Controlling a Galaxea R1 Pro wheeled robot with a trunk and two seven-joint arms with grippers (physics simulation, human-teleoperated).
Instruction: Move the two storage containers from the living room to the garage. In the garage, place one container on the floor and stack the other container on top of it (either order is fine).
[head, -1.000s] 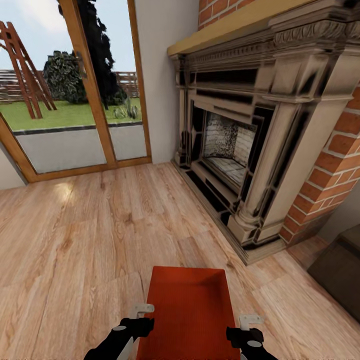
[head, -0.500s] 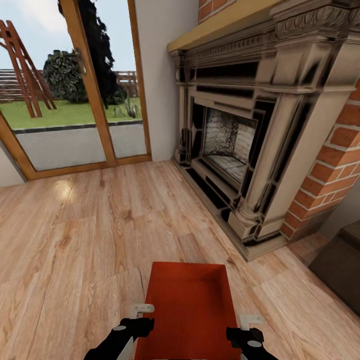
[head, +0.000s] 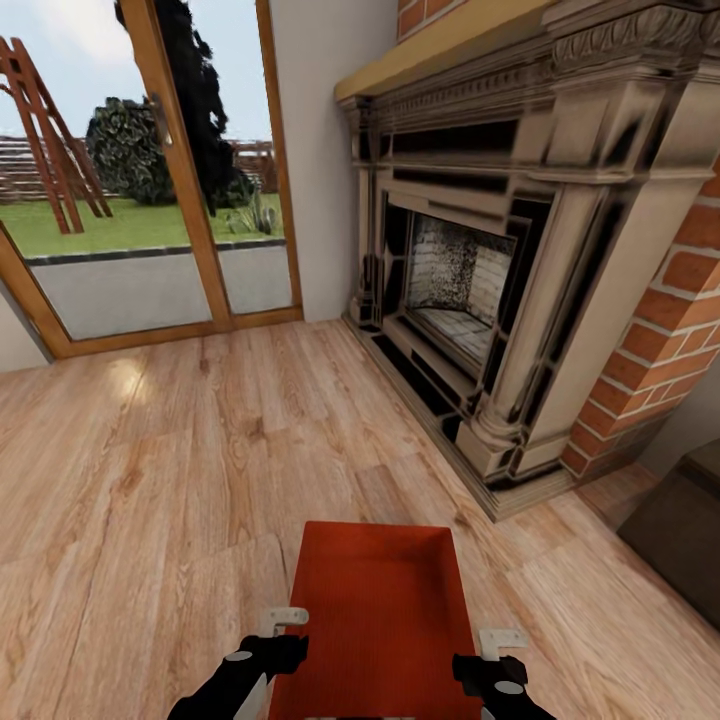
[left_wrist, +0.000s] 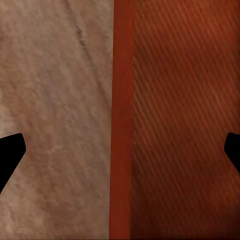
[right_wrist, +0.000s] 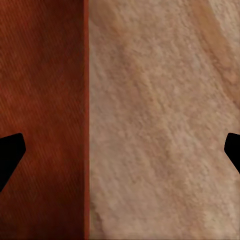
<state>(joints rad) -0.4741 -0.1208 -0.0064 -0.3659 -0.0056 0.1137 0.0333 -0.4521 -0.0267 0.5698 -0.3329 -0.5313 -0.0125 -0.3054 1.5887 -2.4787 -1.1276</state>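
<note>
With the view barely shifted over 1 s, 1 storage container (head: 378, 620) lies on the living-room plank floor (head: 150, 480), each side wall between the spread-open left gripper (head: 275, 635) and right gripper (head: 495, 655), ungrasped.

We find no writing, label, brand, number or sign that can be read in any of the views.
</note>
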